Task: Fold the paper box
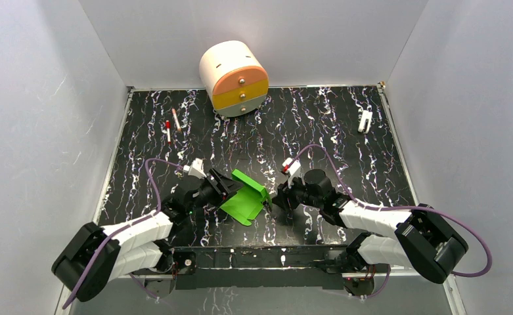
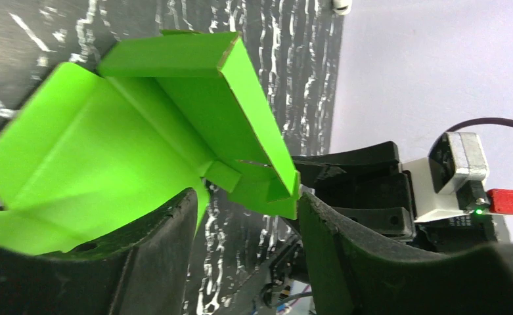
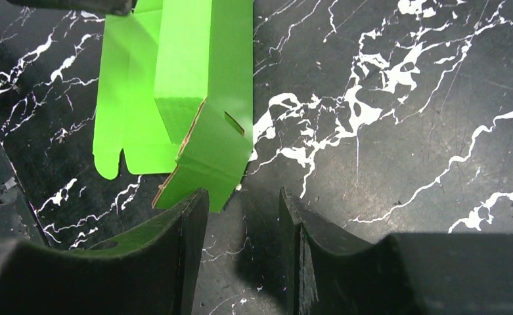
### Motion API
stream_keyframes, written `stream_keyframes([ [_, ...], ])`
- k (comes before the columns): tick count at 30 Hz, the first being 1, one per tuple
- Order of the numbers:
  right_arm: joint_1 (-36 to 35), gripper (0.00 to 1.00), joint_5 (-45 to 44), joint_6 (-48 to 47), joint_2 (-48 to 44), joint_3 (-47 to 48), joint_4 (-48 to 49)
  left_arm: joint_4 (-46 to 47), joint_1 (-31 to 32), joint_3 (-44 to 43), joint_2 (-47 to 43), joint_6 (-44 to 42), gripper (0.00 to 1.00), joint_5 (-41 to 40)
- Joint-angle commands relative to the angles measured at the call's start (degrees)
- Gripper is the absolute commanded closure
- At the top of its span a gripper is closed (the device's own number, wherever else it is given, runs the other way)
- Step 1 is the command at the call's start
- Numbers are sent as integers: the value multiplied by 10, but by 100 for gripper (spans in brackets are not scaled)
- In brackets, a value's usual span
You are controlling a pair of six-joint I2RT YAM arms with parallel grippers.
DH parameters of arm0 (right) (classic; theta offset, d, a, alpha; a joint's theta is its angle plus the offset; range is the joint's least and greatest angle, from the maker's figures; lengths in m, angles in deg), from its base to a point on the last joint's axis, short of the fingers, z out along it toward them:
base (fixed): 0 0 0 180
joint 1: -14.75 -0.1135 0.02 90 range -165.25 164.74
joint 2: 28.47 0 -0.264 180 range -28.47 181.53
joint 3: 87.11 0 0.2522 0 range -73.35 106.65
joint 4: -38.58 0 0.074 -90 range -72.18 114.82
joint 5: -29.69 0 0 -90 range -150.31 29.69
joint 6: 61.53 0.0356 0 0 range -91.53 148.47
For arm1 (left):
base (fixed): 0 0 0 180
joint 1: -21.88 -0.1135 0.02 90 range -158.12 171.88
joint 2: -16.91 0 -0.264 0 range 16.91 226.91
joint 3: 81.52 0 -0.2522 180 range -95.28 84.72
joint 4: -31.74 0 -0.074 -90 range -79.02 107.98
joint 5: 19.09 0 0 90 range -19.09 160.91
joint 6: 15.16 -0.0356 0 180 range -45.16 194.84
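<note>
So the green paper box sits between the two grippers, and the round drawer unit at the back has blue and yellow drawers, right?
Not quite: the top external view shows the drawer unit with orange and yellow drawers, not blue. The rest holds: the green paper box sits between the left gripper and the right gripper.

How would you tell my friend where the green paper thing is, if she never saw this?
Find the black marbled table, then look near its front edge, between the left gripper and the right gripper. The paper box is there, half folded with one side standing up. It is the only bright green thing around.
</note>
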Motion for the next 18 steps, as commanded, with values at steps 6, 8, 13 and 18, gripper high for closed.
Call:
stream_keyframes([
  [6,-11,47,-8,-4,15,-9,73,196,36,-2,118,97,52,-48],
  [8,-13,47,-7,-5,19,-9,75,229,39,-2,146,110,55,-51],
  [13,-16,47,-11,-7,26,-11,80,267,44,-9,192,127,65,-58],
  [18,-18,47,-11,-8,29,-12,83,298,44,-16,215,132,71,-67],
])
